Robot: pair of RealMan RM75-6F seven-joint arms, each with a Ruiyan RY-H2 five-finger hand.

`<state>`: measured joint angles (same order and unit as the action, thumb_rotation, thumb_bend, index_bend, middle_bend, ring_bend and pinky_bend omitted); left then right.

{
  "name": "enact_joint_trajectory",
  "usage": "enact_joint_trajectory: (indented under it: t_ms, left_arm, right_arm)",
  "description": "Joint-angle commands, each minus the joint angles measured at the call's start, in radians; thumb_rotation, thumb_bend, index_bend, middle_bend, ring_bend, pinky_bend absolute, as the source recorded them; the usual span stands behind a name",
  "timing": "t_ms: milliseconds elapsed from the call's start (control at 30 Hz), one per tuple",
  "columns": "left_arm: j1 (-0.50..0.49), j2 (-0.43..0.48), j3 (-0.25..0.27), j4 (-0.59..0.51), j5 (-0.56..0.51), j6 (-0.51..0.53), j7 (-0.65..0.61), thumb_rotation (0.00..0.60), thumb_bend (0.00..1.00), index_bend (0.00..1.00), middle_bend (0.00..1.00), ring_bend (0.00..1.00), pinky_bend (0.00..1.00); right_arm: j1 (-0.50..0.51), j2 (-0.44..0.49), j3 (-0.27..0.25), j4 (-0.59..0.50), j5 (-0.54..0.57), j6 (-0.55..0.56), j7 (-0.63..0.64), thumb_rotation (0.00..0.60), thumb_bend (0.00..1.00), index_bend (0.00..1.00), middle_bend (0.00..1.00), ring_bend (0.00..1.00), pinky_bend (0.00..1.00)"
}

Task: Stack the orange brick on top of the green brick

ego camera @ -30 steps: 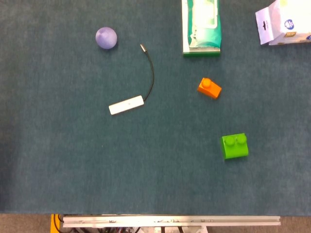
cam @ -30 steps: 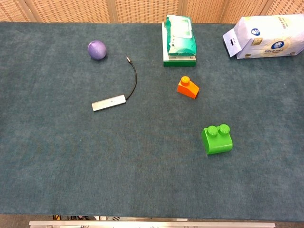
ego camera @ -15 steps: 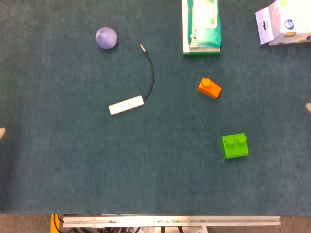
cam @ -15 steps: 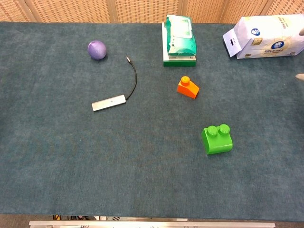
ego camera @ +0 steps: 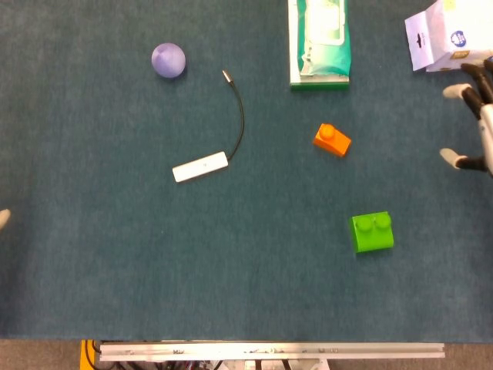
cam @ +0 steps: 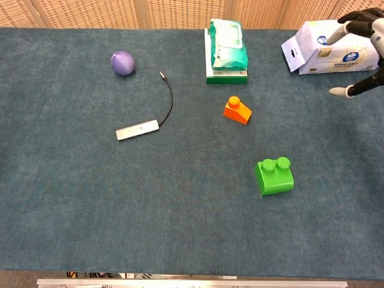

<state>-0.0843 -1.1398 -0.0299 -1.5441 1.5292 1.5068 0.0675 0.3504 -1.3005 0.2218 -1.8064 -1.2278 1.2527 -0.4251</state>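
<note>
The orange brick (ego camera: 332,140) (cam: 237,110), with a single stud, lies on the blue-green mat right of centre. The green brick (ego camera: 373,232) (cam: 275,176), with two studs, sits nearer to me and slightly further right. My right hand (ego camera: 474,116) (cam: 360,54) reaches in from the right edge with fingers spread and nothing in it, well to the right of the orange brick and apart from it. Of my left hand, only a pale fingertip (ego camera: 3,218) shows at the left edge of the head view, so its state is hidden.
A purple ball (ego camera: 168,59) (cam: 122,62) lies at the back, left of centre. A white dongle with a black cable (ego camera: 200,166) (cam: 137,130) is left of centre. A wipes pack (ego camera: 319,38) (cam: 227,51) and a white box (ego camera: 447,35) (cam: 324,48) stand at the back.
My right hand has come in from the right edge, from a bare fingertip to spread fingers near the white box. The left fingertip appeared at the left edge. Both bricks stayed put.
</note>
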Motion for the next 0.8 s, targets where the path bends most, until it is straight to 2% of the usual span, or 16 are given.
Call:
enact_joint_trajectory:
  t_ms: [33, 300, 800]
  left_arm:
    - [0.003, 0.004, 0.003, 0.006, 0.007, 0.008, -0.002, 0.600, 0.00, 0.56, 0.46, 0.44, 0.54]
    - [0.014, 0.014, 0.011, 0.037, 0.008, 0.015, -0.014, 0.600, 0.00, 0.57, 0.46, 0.44, 0.54]
    - [0.028, 0.012, 0.025, 0.094, -0.001, 0.002, -0.069, 0.600, 0.00, 0.57, 0.46, 0.44, 0.54]
  right_arm:
    - [0.055, -0.050, 0.032, -0.012, 0.092, -0.030, -0.086, 0.600, 0.00, 0.33, 0.20, 0.06, 0.04]
    - [0.138, -0.125, 0.043, 0.015, 0.192, -0.058, -0.193, 0.600, 0.00, 0.33, 0.20, 0.06, 0.04]
    - [0.235, -0.173, -0.025, 0.087, 0.184, -0.144, -0.244, 0.600, 0.00, 0.34, 0.20, 0.06, 0.04]
